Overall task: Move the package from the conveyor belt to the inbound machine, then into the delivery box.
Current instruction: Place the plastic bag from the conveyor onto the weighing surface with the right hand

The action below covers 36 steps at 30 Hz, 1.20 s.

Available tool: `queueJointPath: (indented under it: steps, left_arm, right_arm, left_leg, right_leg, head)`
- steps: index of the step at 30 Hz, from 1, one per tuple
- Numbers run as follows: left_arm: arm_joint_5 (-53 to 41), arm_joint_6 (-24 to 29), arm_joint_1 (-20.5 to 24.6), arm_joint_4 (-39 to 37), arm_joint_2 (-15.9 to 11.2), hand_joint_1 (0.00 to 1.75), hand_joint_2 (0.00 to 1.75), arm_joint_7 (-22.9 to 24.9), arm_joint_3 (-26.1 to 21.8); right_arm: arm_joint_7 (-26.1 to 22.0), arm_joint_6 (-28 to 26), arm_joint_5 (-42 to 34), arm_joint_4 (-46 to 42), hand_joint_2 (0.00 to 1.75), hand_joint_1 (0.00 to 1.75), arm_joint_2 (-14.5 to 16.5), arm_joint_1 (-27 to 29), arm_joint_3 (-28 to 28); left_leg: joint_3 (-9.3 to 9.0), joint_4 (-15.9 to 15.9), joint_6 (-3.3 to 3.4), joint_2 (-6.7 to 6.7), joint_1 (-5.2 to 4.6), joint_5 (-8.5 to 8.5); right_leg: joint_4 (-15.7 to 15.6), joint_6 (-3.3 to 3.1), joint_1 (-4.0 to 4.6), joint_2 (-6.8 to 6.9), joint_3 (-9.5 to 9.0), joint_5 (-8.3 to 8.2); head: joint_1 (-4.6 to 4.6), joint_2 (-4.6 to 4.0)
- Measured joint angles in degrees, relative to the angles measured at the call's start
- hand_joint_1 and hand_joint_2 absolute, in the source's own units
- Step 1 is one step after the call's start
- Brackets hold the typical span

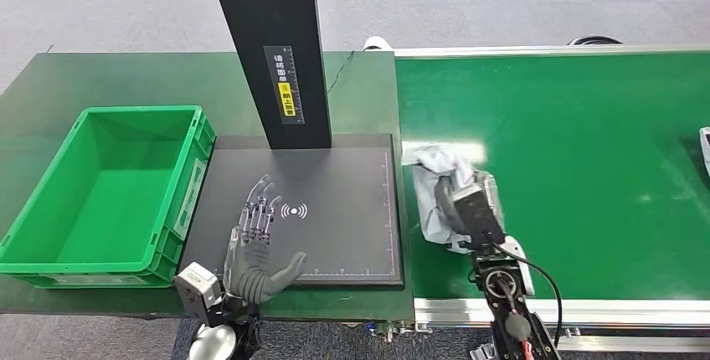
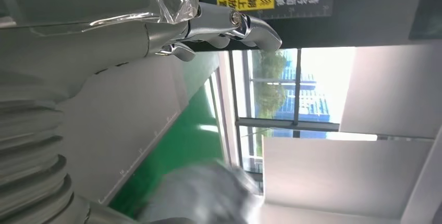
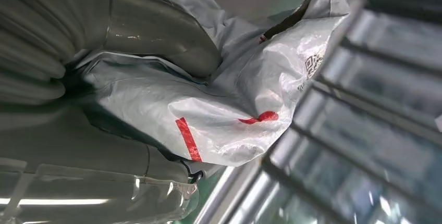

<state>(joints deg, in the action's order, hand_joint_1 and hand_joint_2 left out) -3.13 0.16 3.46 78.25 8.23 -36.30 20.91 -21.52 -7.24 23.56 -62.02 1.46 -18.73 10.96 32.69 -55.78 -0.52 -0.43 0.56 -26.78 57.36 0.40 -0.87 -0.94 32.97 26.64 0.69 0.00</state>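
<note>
Right hand is where I look first: in the head view it sits a little right of centre, low in the frame, over the left edge of the conveyor belt, with its fingers closed around the package. From the right wrist camera I can see the thick grey thumb pressed across the crumpled white plastic bag, and the bag bulges out past the hand with red marks and a small printed code on its skin. So the package is held by that hand, above the green belt, just beside the right edge of the inbound machine's dark plate. I cannot tell whether the bag's lower end still touches the belt.

My left hand is in the lower middle-left of the head view, raised and tilted upward over the front-left part of the dark plate, fingers stretched forward and apart, thumb out to the side, holding nothing. Its fingertips appear near the white wireless symbol printed on the plate. The left wrist camera shows the same straight silver fingers under the black column's yellow label.

The machine's black column rises from the back of the plate, in the upper centre of the frame. The green delivery box stands at the left, touching the plate's left edge, well apart from the package.
</note>
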Motion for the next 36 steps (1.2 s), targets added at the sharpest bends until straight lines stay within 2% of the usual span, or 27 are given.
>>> queueJointPath:
  steps: [4,9,16,22,25,31,36]
  left_arm:
    - [0.50,-0.08,0.77,-0.03,-0.08,0.00,1.75,0.10,0.33]
    - [1.90,-0.63,1.38,-0.02,-0.19,0.00,1.75,0.43,0.88]
    - [2.22,0.18,1.54,0.17,-0.35,0.00,1.75,0.46,1.32]
    - [2.22,0.43,1.50,0.20,-0.51,0.00,1.75,0.46,1.57]
    - [2.38,0.76,1.51,0.17,-0.54,0.00,1.75,0.36,1.68]
    - [3.32,0.72,1.89,-0.05,-0.50,0.00,1.75,-0.36,2.66]
    - [3.54,-0.07,2.78,-0.42,-0.24,0.00,1.75,-0.03,3.49]
  right_arm:
    - [2.74,4.34,6.36,9.10,1.75,1.75,0.14,-4.97,5.74]
    - [3.82,8.32,8.63,18.58,1.75,1.75,1.74,-10.47,12.66]
    - [3.96,9.72,9.04,27.03,1.75,1.75,3.79,-16.04,19.61]
    - [3.55,10.06,8.79,30.08,1.75,1.75,4.26,-18.10,21.94]
    - [1.20,10.55,8.68,30.82,1.75,1.75,4.30,-18.44,22.87]
    - [-9.82,11.89,9.37,31.08,1.75,1.75,4.44,-18.00,27.50]
    - [-11.59,11.42,10.37,30.85,1.75,1.75,5.31,-17.76,32.36]
  left_leg:
    - [0.00,0.00,0.00,-0.05,0.01,0.04]
    - [-0.01,0.00,-0.01,0.01,0.01,0.03]
    - [-0.17,0.00,-0.04,0.42,0.02,-0.02]
    - [-0.33,0.01,-0.05,0.63,0.08,-0.03]
    - [-0.36,0.01,-0.06,0.72,0.09,-0.03]
    - [-0.37,0.01,-0.08,0.78,0.12,-0.04]
    - [-0.32,0.01,-0.08,0.72,0.13,-0.04]
  right_leg:
    - [0.01,-0.01,0.02,0.02,-0.01,-0.01]
    - [0.02,-0.01,0.02,-0.01,0.01,-0.01]
    - [0.02,-0.05,0.04,-0.38,0.00,-0.04]
    - [0.02,-0.13,0.12,-0.59,-0.08,-0.09]
    - [0.02,-0.15,0.13,-0.67,-0.09,-0.10]
    - [0.02,-0.19,0.15,-0.82,-0.04,-0.13]
    - [0.02,-0.19,0.16,-0.76,-0.04,-0.12]
  head:
    - [0.01,0.00]
    - [-0.01,0.00]
    - [-0.01,0.00]
    - [-0.02,0.00]
    - [-0.02,0.00]
    - [0.00,0.00]
    - [-0.02,0.00]
